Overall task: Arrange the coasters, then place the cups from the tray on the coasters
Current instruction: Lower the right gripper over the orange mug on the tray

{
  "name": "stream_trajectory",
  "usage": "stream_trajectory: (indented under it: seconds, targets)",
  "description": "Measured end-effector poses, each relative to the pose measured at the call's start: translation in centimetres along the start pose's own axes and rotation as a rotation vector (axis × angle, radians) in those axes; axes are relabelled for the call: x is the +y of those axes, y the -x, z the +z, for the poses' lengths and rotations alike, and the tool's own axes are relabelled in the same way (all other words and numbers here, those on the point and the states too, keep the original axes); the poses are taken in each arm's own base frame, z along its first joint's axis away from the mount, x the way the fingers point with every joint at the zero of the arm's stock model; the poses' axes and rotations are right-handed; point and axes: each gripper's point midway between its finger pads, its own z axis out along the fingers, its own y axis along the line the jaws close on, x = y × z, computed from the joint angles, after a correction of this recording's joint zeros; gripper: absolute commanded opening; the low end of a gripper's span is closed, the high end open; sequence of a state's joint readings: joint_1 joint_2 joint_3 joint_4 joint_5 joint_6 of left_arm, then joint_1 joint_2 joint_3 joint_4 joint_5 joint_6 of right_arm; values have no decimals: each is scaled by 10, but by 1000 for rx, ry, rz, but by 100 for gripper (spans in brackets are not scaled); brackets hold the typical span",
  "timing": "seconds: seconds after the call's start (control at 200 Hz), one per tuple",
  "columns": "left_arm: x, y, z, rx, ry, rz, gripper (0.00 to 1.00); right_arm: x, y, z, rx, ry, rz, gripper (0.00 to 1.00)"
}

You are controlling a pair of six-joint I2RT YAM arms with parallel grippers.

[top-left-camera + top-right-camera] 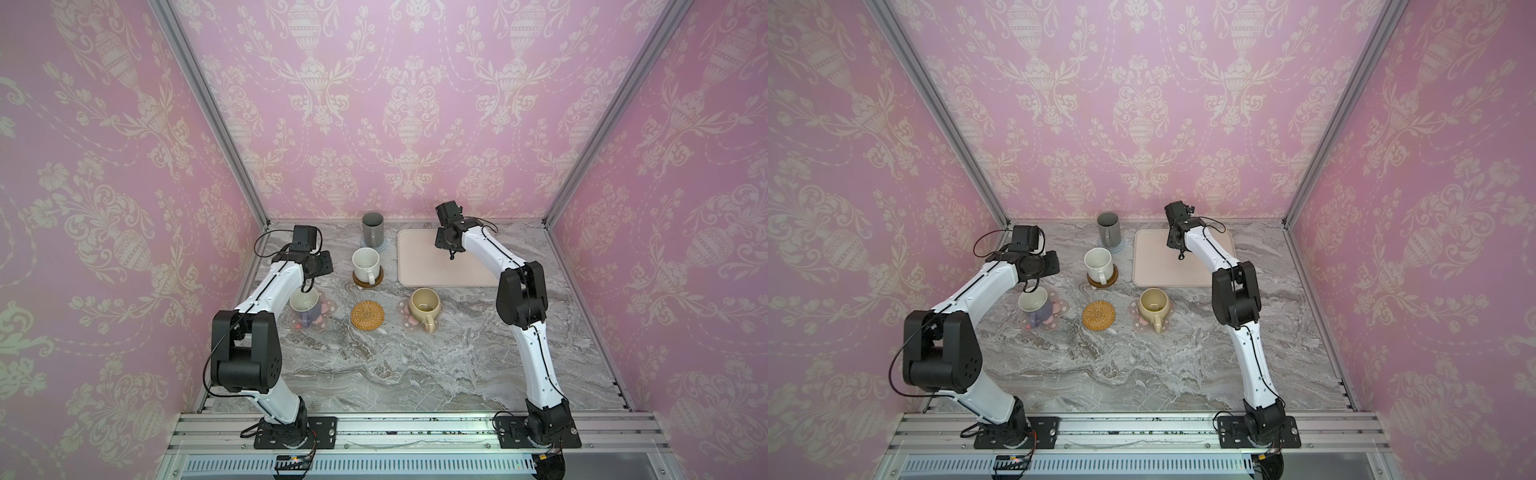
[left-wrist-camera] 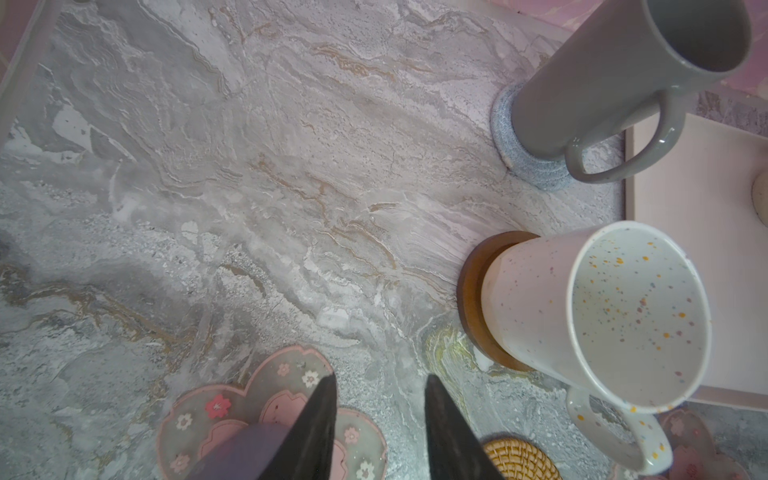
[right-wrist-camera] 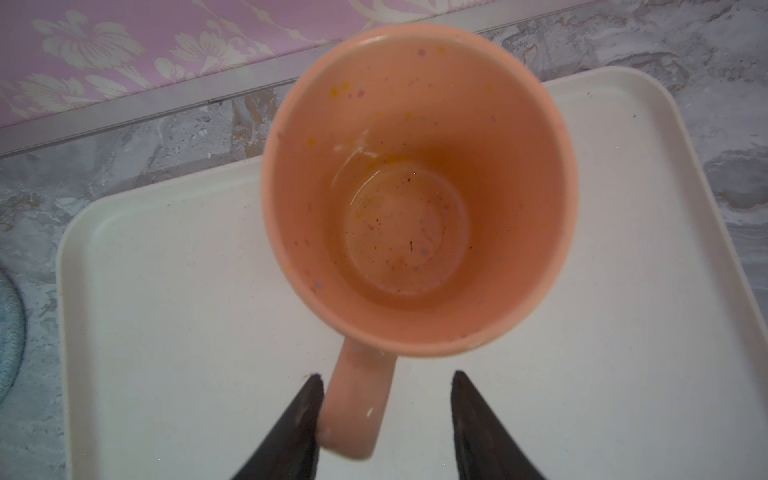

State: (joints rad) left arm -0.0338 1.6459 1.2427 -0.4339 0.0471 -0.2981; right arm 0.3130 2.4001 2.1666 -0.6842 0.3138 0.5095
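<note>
On the pale tray (image 3: 187, 311) stands the peach-orange cup (image 3: 419, 187). My right gripper (image 3: 385, 374) is open and straddles its handle: one finger touches the handle, the other is apart. The right wrist hides this cup in both top views. The dark grey cup (image 1: 372, 230) is on the light-blue coaster (image 1: 383, 247). The speckled white cup (image 1: 365, 262) is on the brown disc (image 1: 360, 281). The lavender cup (image 1: 304, 307) and the beige-yellow cup (image 1: 424, 306) each stand on a flower coaster. The tan rattan coaster (image 1: 367, 315) is bare. My left gripper (image 2: 380, 399) is open and holds nothing beside the lavender cup.
The tray (image 1: 424, 266) lies at the back right of the marble table, close to the rear wall. The coasters form a cluster left of it. Pink patterned walls with metal posts close in three sides. A metal rail with both arm bases runs along the front edge.
</note>
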Motion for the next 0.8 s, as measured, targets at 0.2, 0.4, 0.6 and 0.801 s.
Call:
stream_trajectory:
  seconds: [0.2,0.4,0.6,0.801]
  targets:
    - [-1,1,-1,-2,-5,-3,38,-23,-17,16,42,-47,4,50]
    - [-3,1,-1,2,-16,-11,38,-42,-23,16,59,-76,14,49]
    - [-5,1,-1,2,-28,-19,38,-54,-16,4,30,-59,32,47]
    - [-7,2,-2,1,-35,-34,38,-53,1,-2,-4,2,43,46]
